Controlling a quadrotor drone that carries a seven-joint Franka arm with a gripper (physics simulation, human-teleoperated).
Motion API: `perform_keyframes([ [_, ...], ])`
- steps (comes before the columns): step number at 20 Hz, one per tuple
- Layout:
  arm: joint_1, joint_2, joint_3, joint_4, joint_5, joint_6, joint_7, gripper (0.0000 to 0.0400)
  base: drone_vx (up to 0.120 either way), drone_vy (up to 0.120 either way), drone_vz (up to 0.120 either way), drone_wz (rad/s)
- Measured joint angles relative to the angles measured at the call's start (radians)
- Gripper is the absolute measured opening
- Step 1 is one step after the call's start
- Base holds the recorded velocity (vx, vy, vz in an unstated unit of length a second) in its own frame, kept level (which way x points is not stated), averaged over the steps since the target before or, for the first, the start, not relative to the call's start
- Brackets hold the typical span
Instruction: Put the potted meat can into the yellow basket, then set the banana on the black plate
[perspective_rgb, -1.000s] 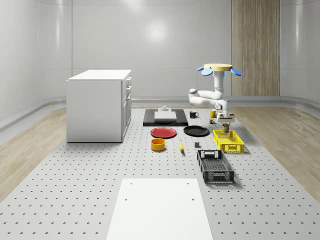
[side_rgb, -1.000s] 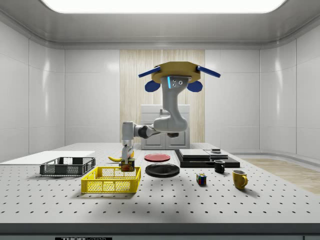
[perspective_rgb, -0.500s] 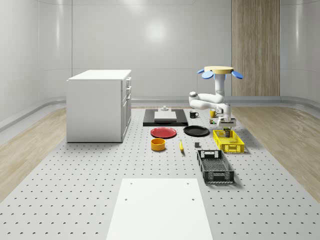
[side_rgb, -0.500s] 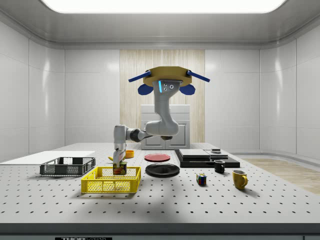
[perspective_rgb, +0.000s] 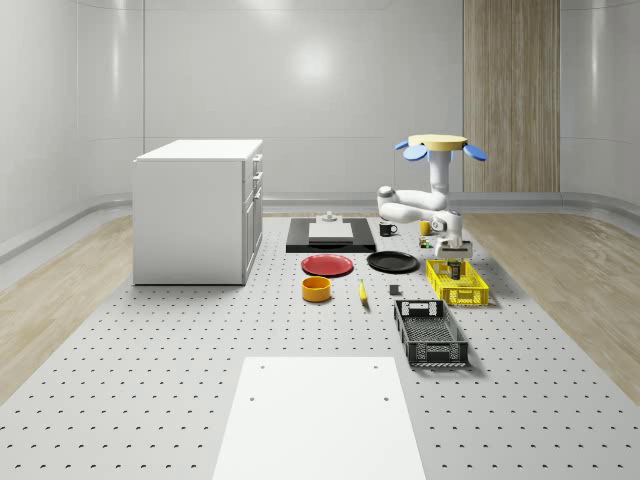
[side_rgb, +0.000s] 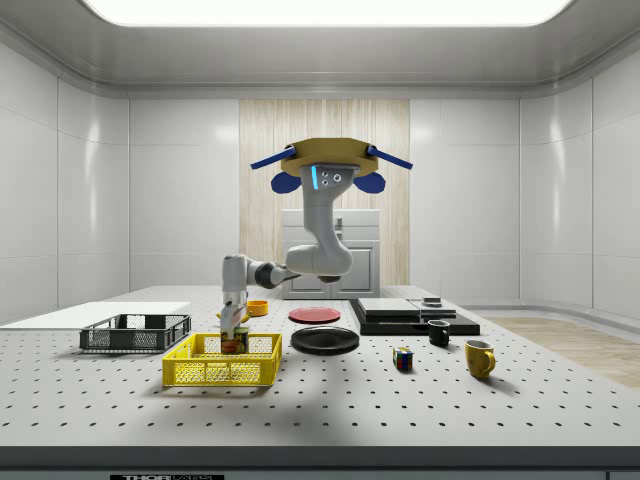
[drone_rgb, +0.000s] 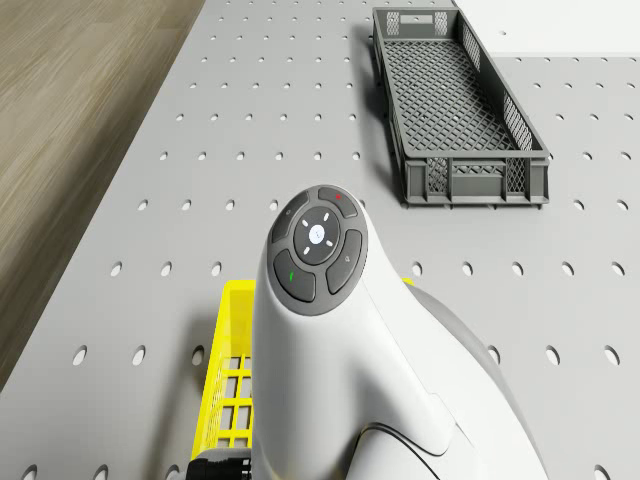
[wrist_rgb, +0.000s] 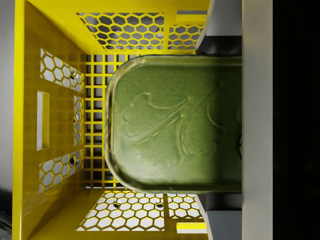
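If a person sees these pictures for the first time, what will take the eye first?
The drone hovers over the perforated table, its white arm reaching down so the gripper holds the potted meat can inside the yellow basket. The black plate lies right beside the basket, and the banana lies farther off on the table.

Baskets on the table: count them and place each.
2. The yellow basket sits under the gripper at the whole-scene view's right, beside the black plate. The dark grey basket lies just nearer the camera. None looks hidden.
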Motion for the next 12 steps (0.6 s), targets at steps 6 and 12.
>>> perform_keyframes([
  [6,-0.012,-0.003,-0.085,0.02,-0.08,0.032,-0.001,0.029,0.0,0.0,0.0,0.0],
  [12,-0.015,0.0,-0.111,0.028,-0.102,0.04,-0.002,0.0371,0.0,0.0,0.047,0.0],
])
